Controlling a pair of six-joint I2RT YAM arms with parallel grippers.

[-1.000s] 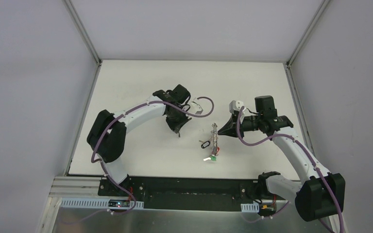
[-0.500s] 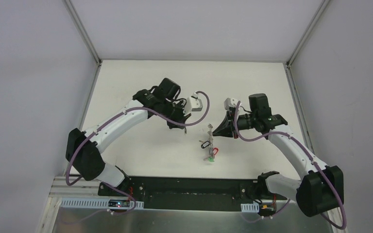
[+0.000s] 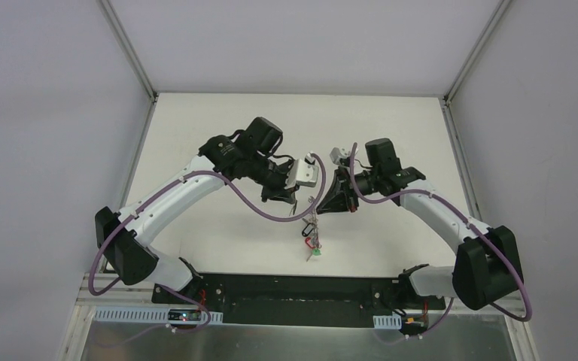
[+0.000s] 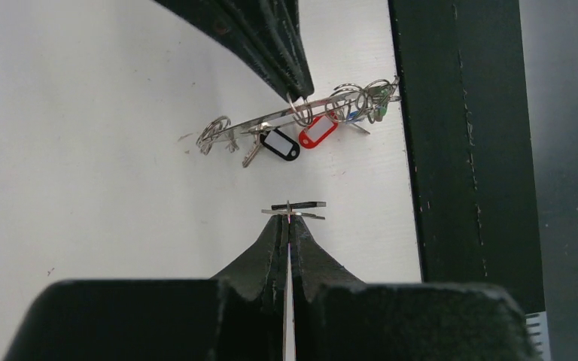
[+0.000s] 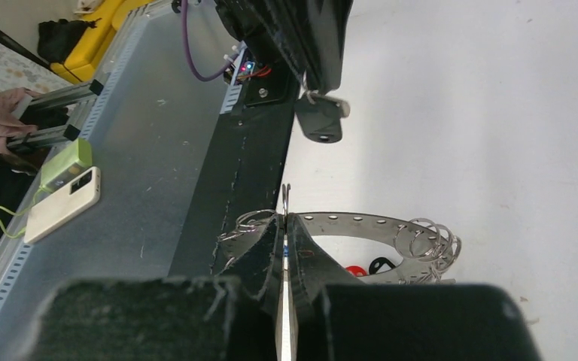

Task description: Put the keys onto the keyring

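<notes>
My right gripper (image 3: 321, 206) (image 5: 284, 219) is shut on the keyring (image 3: 312, 230) (image 5: 361, 221), a grey metal hoop held above the table. Small rings, keys, a black tag (image 4: 281, 144), a red tag (image 4: 317, 130) and a green tag (image 3: 314, 253) hang from it. My left gripper (image 3: 292, 198) (image 4: 290, 214) is shut on a small key with a black tag (image 5: 321, 122), seen edge-on at its tips in the left wrist view. That key sits a short way from the keyring and does not touch it.
The white table (image 3: 218, 233) ends at a black base strip (image 3: 293, 289) along the near edge. Beyond it is a metal shelf with a phone (image 5: 62, 204) and a green object (image 5: 66, 159). Grey walls enclose the other sides.
Both arms swung inward towards each other. The right gripper carried the keyring left and towards the left gripper, and the left gripper came right with its key.
</notes>
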